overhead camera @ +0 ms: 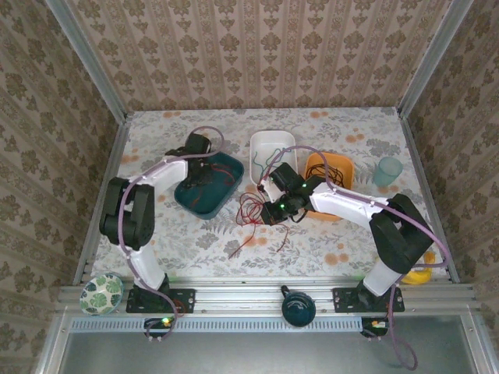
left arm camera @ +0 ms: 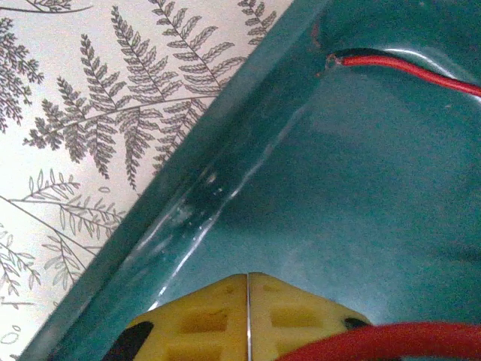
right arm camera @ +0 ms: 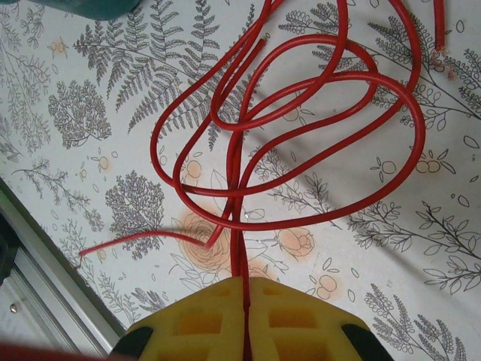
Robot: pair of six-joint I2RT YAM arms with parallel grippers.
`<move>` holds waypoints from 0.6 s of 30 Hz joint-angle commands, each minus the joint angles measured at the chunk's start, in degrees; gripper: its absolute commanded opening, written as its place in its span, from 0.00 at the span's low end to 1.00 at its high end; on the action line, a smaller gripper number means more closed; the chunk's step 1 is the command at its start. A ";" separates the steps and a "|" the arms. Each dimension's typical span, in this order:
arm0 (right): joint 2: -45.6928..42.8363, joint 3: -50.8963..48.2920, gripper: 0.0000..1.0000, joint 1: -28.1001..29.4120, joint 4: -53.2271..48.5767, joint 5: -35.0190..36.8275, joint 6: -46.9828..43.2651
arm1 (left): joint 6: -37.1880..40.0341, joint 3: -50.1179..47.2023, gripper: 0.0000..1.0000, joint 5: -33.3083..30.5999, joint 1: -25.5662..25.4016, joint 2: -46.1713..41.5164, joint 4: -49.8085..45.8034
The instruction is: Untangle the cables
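A red cable point(right arm camera: 301, 98) lies in tangled loops on the flowered tablecloth, and one strand runs straight into my right gripper point(right arm camera: 246, 280), which is shut on it. From above, this red bundle point(overhead camera: 248, 212) sits at the table's middle, just left of the right gripper point(overhead camera: 269, 212). My left gripper point(left arm camera: 248, 277) is down inside the teal tray point(left arm camera: 225, 150) with its jaws shut and nothing between them. A red cable point(left arm camera: 398, 64) rests on the tray floor ahead of it. A blurred red cable point(left arm camera: 391, 342) crosses close over its right finger. More cables point(overhead camera: 214, 185) lie in the tray point(overhead camera: 187, 199).
A white container point(overhead camera: 271, 148) and an orange bowl point(overhead camera: 337, 165) stand behind the right arm, with a teal cup point(overhead camera: 387, 171) at the far right. A patterned bowl point(overhead camera: 101, 293) sits at the near left corner. The table's metal rail point(right arm camera: 45, 278) runs along the near edge.
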 commanded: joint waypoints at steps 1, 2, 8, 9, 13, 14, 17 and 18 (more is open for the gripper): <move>-1.71 -1.14 0.00 -0.37 -0.44 -0.02 0.03 | -1.22 3.64 0.21 -3.31 -0.07 0.97 -5.21; -1.77 -1.24 0.00 -0.46 -0.39 -0.06 -0.01 | -1.24 4.44 0.26 -3.91 -0.29 1.07 -5.41; -2.16 -2.10 0.00 -0.82 0.57 -0.56 0.10 | -1.30 8.87 0.66 -5.89 -1.36 0.34 -7.01; -2.32 -2.36 0.00 -0.82 0.95 -0.82 0.13 | -1.13 9.38 0.68 -6.03 -1.56 -0.16 -7.07; -2.77 -3.04 0.00 -0.86 1.84 -1.51 0.09 | -0.48 10.85 0.72 -6.06 -3.31 -3.59 -6.41; -2.86 -3.06 0.00 -0.89 1.89 -1.68 0.09 | -0.55 10.95 0.73 -6.74 -3.69 -4.86 -6.35; -3.35 -3.43 0.00 -0.91 2.28 -1.69 0.01 | 0.76 9.61 0.75 -6.71 -5.21 -9.56 -4.45; -3.63 -3.66 0.00 -0.91 2.53 -1.54 0.02 | 2.11 8.58 0.75 -5.97 -5.35 -11.25 -3.27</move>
